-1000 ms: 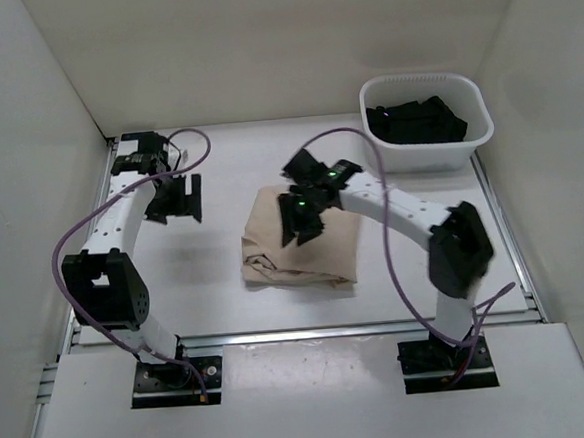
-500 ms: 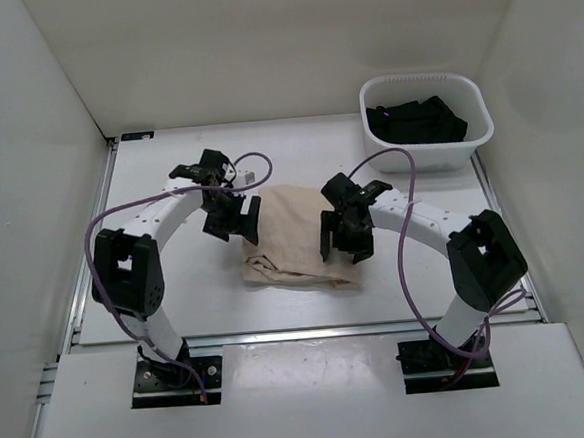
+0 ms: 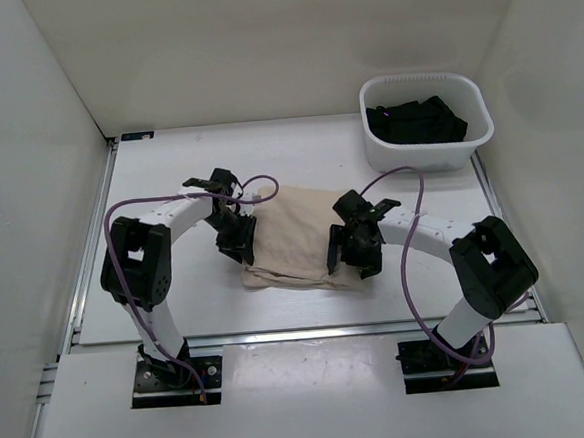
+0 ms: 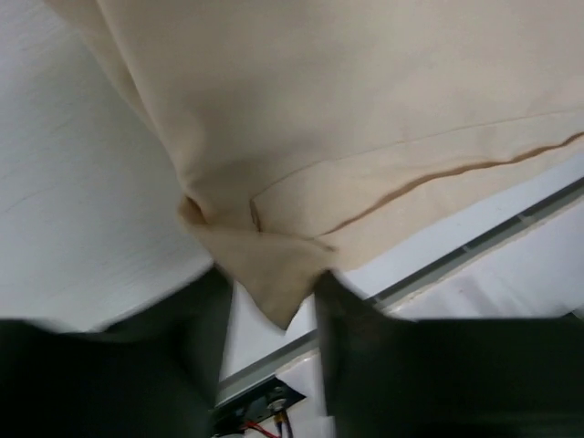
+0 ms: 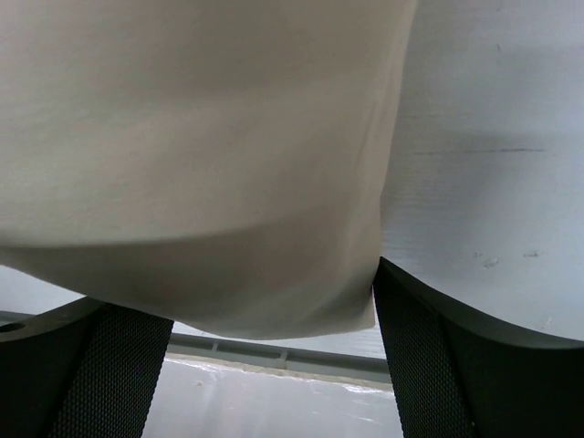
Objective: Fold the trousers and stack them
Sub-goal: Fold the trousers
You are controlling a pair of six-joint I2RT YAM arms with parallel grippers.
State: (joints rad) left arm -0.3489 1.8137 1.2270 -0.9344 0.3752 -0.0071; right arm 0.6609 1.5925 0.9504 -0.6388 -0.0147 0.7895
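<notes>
Trousers lie folded mid-frame on the table, flanked by both hands: the left hand half-closed around a left-edge corner, grip uncertain, the right hand spread wide astride their right edge.

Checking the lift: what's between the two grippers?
The folded trousers span the stretch between the left gripper and right gripper, in the top view.
</notes>
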